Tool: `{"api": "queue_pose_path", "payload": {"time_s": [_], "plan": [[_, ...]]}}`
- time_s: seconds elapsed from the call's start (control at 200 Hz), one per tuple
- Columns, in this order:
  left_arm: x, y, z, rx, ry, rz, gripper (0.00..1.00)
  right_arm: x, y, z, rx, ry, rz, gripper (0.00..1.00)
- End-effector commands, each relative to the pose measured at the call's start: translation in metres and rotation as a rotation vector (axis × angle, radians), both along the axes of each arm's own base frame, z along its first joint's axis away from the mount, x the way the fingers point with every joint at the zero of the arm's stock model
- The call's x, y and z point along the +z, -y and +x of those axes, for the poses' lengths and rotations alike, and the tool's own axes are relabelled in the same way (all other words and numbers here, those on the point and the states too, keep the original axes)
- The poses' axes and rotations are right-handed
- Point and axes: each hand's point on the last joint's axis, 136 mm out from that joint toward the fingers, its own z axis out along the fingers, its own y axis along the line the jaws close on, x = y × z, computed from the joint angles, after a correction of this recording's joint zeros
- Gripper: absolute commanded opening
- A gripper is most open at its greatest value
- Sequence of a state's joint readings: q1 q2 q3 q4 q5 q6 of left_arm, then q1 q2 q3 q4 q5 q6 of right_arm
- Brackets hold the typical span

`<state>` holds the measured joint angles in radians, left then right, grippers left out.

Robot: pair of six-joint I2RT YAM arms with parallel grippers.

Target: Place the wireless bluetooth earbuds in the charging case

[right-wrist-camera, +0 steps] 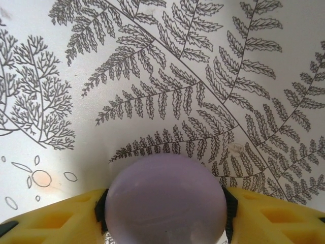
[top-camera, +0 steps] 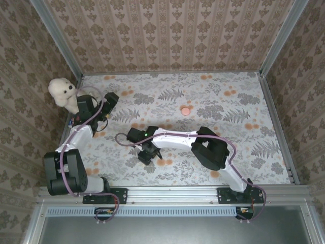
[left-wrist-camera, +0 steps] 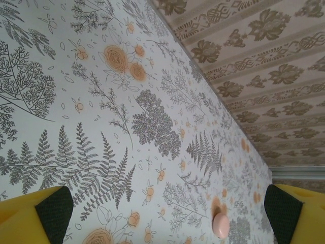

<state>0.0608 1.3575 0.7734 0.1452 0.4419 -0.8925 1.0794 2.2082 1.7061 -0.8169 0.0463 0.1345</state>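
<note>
— What are the cases holding?

— You are looking at two. The lilac round plastic charging case (right-wrist-camera: 165,198) is showing you only a smooth domed face in the right wrist view, so I cannot tell whether anything is sitting inside it. The pink round plastic case (top-camera: 186,110) is lying on the fern-and-flower printed cloth (top-camera: 228,86) toward the far middle of the table, and its inside is hidden too.

— Where is the lilac case lying relative to your claws?

— Your right claw (top-camera: 147,154) is reaching across to the left of centre, standing partly open. The lilac case is sitting between its yellow fingers, and the black pads (right-wrist-camera: 101,211) are pressing against both sides of it. Your left claw (left-wrist-camera: 167,213) is gaping fully wide and holding nothing. It is hanging over the cloth at the far left, not far from the white plush toy (top-camera: 63,92) and well apart from the lilac case.

— What is one camera giving you that another is not?

— The overhead view is giving you the layout, with the pink case lying well apart from the right claw. The right wrist view is giving you the grip up close. It is also showing a tiny pale bit (right-wrist-camera: 236,148) on the cloth just beyond the lilac case, too small to tell whether it is one of the earbuds. The left wrist view is showing you the pink case lying ahead of the left claw.
</note>
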Motion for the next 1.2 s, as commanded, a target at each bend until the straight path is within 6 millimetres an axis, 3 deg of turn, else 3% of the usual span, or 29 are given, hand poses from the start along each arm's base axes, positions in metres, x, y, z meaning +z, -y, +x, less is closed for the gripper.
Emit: {"api": "queue_pose_path", "payload": {"time_s": [0.0,0.215,0.39,0.56,0.7,0.81,1.01,1.195], "plan": [[0.017,-0.004,-0.002,0.039,0.048,-0.056,1.00,-0.007,0.007,-0.002,0.019,0.005,-0.066,0.57],[0.020,-0.005,-0.003,0.058,0.041,-0.142,1.00,0.004,0.007,0.003,-0.008,0.038,-0.048,0.45],[0.025,-0.004,-0.003,0.055,0.048,-0.150,1.00,0.026,0.009,0.010,-0.088,0.067,0.023,0.45],[0.025,-0.003,0.000,0.081,0.022,-0.187,1.00,0.051,0.029,0.023,-0.219,0.099,0.090,0.45],[0.026,0.010,0.007,0.039,0.003,-0.191,1.00,0.068,0.066,0.040,-0.376,0.129,0.124,0.45],[0.032,0.031,0.013,-0.028,0.002,-0.149,1.00,0.075,0.111,0.060,-0.570,0.146,0.135,0.45],[0.037,0.088,0.021,-0.168,-0.010,-0.070,1.00,0.062,0.205,0.083,-1.016,0.143,0.123,0.45],[0.032,0.141,0.022,-0.272,-0.024,0.020,1.00,0.057,0.252,0.081,-1.284,0.155,0.147,0.45]]}}
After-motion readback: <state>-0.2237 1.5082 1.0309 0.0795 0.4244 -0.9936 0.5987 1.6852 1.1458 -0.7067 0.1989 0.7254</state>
